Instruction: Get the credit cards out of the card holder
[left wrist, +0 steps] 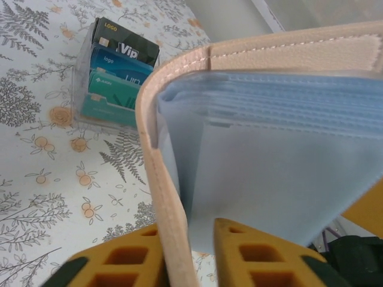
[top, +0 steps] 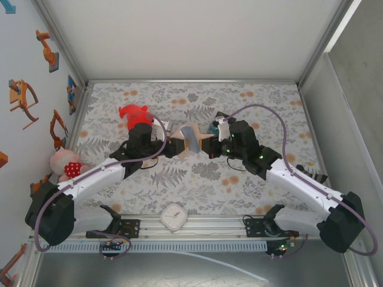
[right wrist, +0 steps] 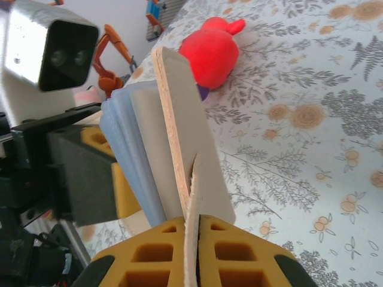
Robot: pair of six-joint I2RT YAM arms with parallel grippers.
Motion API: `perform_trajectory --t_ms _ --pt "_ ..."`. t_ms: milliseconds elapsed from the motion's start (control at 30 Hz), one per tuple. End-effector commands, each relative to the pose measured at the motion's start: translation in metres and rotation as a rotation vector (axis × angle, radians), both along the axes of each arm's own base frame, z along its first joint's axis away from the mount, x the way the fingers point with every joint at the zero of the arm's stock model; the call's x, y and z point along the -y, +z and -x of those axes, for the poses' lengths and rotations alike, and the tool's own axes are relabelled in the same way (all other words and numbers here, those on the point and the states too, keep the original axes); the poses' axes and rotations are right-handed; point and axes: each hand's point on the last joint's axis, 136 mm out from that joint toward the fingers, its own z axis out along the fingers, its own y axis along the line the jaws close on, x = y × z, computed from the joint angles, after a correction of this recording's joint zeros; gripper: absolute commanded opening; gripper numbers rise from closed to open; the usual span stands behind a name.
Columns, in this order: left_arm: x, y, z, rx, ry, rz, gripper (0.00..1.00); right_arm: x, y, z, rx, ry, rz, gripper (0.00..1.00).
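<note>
Grip status: left tool [left wrist: 187,239] is closing on the edge of the tan cover, with a blue sleeve leaf alongside it. Holder [left wrist: 179,89] is lifted off the surface [top: 197,179] at mid-scene and spread open between both tools. Right tool [right wrist: 192,230] is closed tight on a thin tan flap at the opposite side.

Handling, as judged: the holder looks light, with a soft cover that bends at the spine. Its sleeves are thin, slick film and likely to buckle if pushed. Cards [left wrist: 119,66] stand in a clear rack [left wrist: 84,116], on the surface just far of the right tool. They appear stiff, thin, smooth and light. Whether any card sits in the sleeves cannot be told. A card would best be pinched flat across its faces at an exposed short edge, with the cover held firm at the other side.

Surface and room: plush [top: 66,164] lies at the left edge. Red toy [right wrist: 212,51] lies on the surface far-left of the holder. A white dial [top: 175,216] sits at the near rail. The surface carries a floral cloth, soft-looking and flat. Pale walls close the left, far and right sides.
</note>
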Motion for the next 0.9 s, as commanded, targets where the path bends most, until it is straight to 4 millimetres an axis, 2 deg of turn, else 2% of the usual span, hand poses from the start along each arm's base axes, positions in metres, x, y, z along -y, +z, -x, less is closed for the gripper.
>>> perform_trajectory --t_ms 0,67,233,567,667,867 --pt "0.006 0.024 0.001 0.027 -0.024 0.042 0.14 -0.012 0.023 0.008 0.073 0.091 -0.064 0.15" --pt "0.008 0.028 0.003 0.012 -0.041 0.061 0.12 -0.012 0.020 0.009 0.077 0.099 -0.052 0.20" --pt "0.009 0.033 0.006 -0.032 -0.059 0.094 0.10 -0.005 0.018 0.009 0.104 0.089 0.003 0.40" --pt "0.009 0.026 0.002 -0.116 -0.029 0.103 0.06 -0.005 0.014 0.011 0.126 0.110 0.037 0.75" --pt "0.012 0.023 0.001 -0.160 -0.034 0.101 0.05 -0.005 0.012 0.010 0.139 0.112 0.052 0.81" --pt "0.016 0.023 0.004 -0.188 -0.056 0.115 0.05 -0.004 0.004 0.006 0.155 0.109 0.116 0.87"
